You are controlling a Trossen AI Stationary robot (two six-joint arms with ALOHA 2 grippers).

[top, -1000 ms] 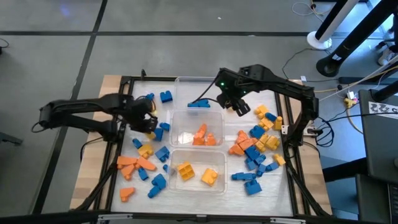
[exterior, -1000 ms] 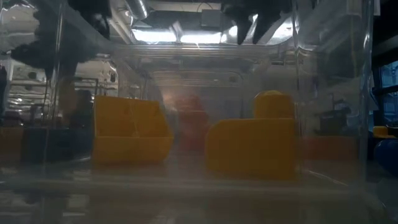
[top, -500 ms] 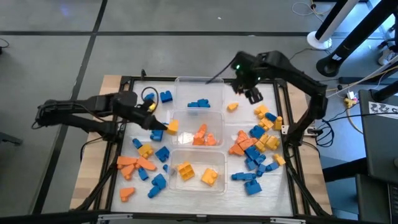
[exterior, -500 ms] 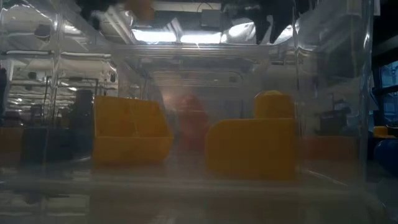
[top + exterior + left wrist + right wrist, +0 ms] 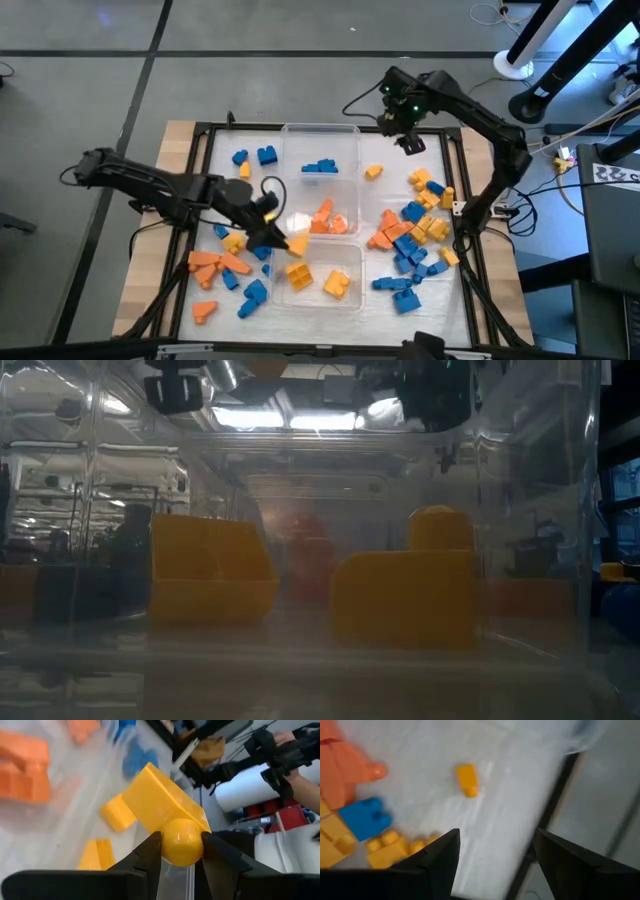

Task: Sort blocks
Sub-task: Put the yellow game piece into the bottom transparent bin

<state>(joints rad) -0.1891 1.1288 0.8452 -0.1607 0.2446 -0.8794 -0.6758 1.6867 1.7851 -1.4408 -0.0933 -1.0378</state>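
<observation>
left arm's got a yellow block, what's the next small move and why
Probably carry it a little further over the near tub and let go. The left gripper has its fingers clamped on a yellow block, at that tub's corner in the high view, and the tub already holds two yellow blocks.

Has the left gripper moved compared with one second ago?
Yes. The left gripper, shut on a yellow block, went from beside the middle tub to the near tub's rim.

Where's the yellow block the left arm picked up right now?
The yellow block is clamped in the left tool. In the high view it hangs at the left edge of the nearest tub, the one holding yellow pieces.
</observation>
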